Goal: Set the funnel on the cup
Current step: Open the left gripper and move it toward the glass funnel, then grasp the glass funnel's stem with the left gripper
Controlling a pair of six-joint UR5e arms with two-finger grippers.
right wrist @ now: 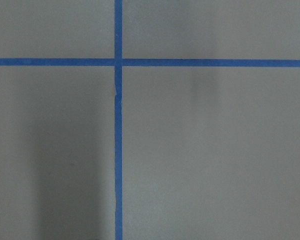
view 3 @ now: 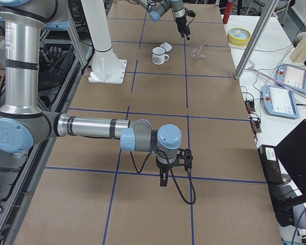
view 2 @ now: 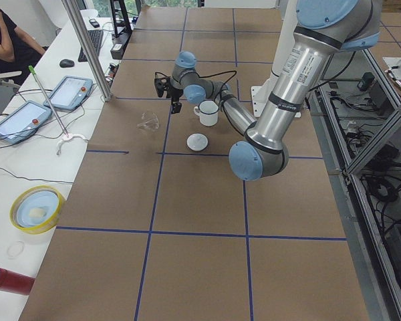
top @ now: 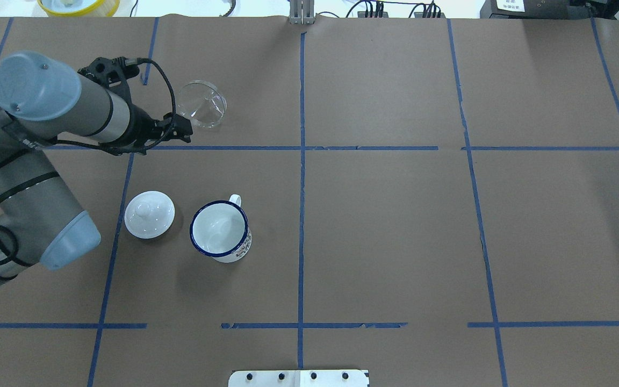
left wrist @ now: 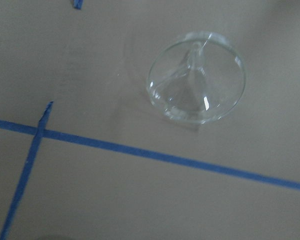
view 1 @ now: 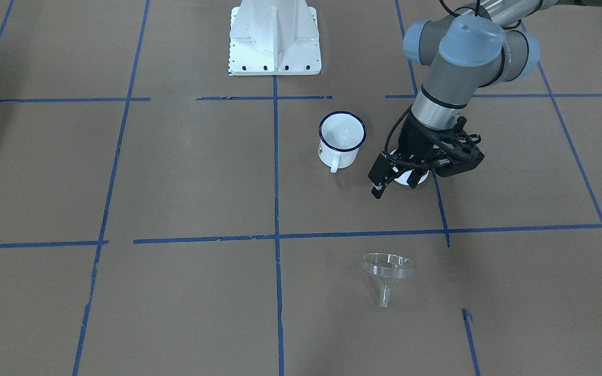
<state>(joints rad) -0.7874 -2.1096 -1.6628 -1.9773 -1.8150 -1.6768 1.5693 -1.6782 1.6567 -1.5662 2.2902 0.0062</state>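
Note:
The clear funnel (view 1: 388,267) lies tilted on the brown table, wide mouth towards the robot and stem pointing away; it also shows in the overhead view (top: 202,104) and the left wrist view (left wrist: 197,77). The white mug with a dark blue rim (top: 219,228) stands upright and empty (view 1: 342,137), handle towards the far side. My left gripper (top: 183,126) hovers above the table nearly over the funnel, open and empty (view 1: 395,185). My right gripper (view 3: 163,179) shows only in the exterior right view, low over bare table, far from both; it is open and empty.
A white domed lid with a knob (top: 149,214) lies to the left of the mug. The white robot base (view 1: 275,39) stands at the near table edge. A yellow bowl (top: 78,4) sits past the far edge. A metal pole (view 2: 87,50) stands at the operators' side.

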